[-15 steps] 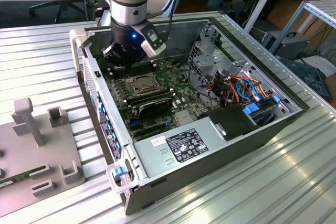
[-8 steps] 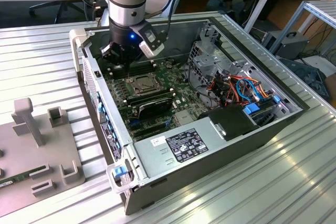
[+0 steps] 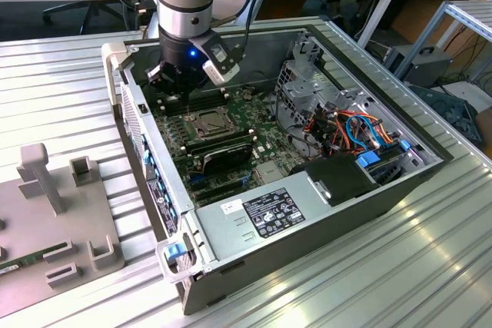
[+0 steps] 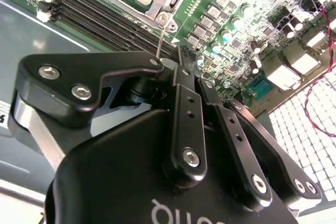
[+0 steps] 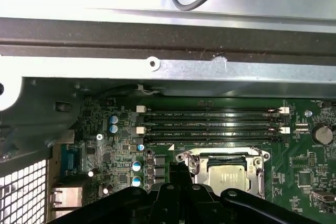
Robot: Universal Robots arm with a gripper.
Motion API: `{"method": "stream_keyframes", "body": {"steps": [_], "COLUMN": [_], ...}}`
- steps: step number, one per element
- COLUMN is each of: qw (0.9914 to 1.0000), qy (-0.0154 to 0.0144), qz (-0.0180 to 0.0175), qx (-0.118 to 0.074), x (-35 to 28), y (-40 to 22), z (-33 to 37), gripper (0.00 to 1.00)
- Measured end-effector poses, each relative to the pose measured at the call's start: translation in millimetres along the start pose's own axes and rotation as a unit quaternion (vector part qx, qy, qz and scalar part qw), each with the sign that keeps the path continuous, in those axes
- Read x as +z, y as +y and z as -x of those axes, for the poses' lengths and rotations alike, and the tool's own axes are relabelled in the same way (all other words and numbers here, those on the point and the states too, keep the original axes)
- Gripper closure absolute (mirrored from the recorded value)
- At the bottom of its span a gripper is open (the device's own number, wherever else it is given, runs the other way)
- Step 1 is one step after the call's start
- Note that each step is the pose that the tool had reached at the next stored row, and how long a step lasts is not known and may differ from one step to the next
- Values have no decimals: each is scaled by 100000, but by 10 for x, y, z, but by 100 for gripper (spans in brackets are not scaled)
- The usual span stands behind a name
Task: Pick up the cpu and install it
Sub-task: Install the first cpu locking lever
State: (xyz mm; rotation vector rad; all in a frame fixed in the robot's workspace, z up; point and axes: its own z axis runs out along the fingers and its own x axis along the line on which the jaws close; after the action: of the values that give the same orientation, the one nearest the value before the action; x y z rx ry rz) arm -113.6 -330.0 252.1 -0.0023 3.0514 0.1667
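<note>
While the cpu lies in its socket, pinched-together fingers hang near memory slots.

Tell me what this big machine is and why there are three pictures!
That is a robot arm with a gripper, a claw with two fingers, here pressed shut with nothing seen between them. The exterior view comes from a camera standing off the arm. Both wrist views come from cameras riding on the arm, looking past the claw. On the ribbed metal table lies an open computer case. Inside is a green circuit board. The cpu, a small silvery square, sits in its socket on the board, close to the gripper.
</note>
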Motion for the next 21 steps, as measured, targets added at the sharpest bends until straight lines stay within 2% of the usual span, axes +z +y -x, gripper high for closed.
{"method": "stream_keyframes", "body": {"steps": [1,6,7,9,11,16,21], "qw": [100000,100000,99999,99980,99958,99957,99957], "qy": [-45,-67,-76,-156,-207,-206,-203], "qz": [6,118,537,1992,2874,2910,2912], "qx": [-5,13,38,155,227,227,230], "x": [-21,-24,-23,-23,-23,-21,-12], "y": [3,3,3,3,3,3,2], "z": [2,2,2,3,3,20,94], "gripper": [89,89,89,89,89,89,89]}}
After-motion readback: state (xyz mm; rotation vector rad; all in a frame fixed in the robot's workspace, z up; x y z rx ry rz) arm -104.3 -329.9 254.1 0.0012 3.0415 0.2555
